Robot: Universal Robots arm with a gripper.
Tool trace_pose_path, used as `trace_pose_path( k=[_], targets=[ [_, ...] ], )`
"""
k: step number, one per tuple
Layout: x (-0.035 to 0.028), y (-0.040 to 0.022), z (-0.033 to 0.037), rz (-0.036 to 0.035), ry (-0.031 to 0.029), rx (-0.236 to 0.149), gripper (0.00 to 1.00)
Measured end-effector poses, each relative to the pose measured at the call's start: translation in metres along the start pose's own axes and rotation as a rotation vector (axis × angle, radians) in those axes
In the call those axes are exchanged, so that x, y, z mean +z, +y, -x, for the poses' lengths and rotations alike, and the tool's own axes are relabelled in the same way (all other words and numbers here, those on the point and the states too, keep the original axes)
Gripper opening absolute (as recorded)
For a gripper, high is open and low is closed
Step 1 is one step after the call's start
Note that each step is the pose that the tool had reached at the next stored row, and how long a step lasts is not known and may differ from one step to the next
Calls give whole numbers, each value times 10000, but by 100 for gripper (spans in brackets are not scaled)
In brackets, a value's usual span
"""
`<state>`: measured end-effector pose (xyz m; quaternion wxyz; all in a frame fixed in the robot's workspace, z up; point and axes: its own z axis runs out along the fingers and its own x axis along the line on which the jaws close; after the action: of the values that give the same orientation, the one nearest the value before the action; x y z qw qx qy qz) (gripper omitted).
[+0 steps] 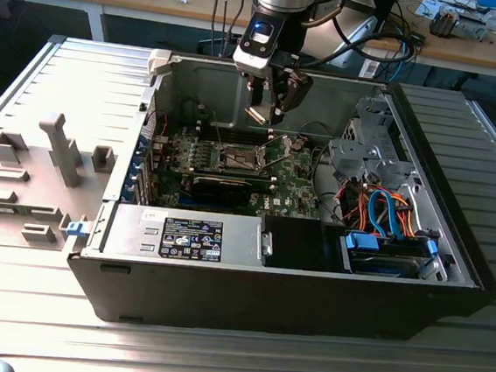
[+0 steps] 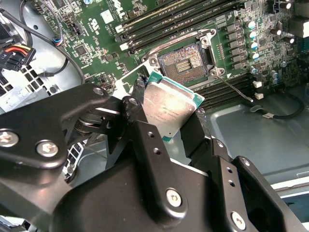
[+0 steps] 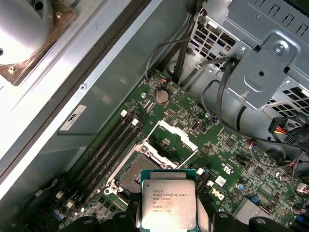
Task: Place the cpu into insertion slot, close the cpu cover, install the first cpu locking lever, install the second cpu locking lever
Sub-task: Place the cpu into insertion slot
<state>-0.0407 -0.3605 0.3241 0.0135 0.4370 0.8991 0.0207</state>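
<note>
My gripper [image 1: 269, 109] hangs inside the open computer case, above the green motherboard [image 1: 289, 168]. It is shut on the cpu [image 2: 169, 104], a flat square chip with a silvery top, held by two opposite edges between the black fingers [image 2: 140, 121]. The cpu [image 3: 168, 198] hovers just beside and above the insertion slot [image 3: 137, 175], apart from it. The insertion slot [image 2: 186, 60] lies bare with its dark contact field showing. The cpu cover [image 3: 171, 139] stands swung open at the slot's right edge. A thin wire lever [image 2: 235, 89] lies loose beside the slot.
Black memory slots [image 2: 159, 21] run along one side of the slot. A long black card [image 1: 222, 183] and the power supply [image 1: 190, 238] lie nearer the front. A metal drive cage [image 1: 370, 149] and blue and orange cables [image 1: 386, 208] fill the exterior view's right. Grey fixtures [image 1: 58, 146] stand outside the case.
</note>
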Motion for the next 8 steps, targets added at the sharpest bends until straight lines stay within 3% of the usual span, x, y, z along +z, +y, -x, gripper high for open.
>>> trace_pose_path(
  k=[6, 8],
  targets=[
    [1, 0, 0, -1, -3, 40, 54],
    [47, -2, 0, -13, -32, 390, 54]
  ],
)
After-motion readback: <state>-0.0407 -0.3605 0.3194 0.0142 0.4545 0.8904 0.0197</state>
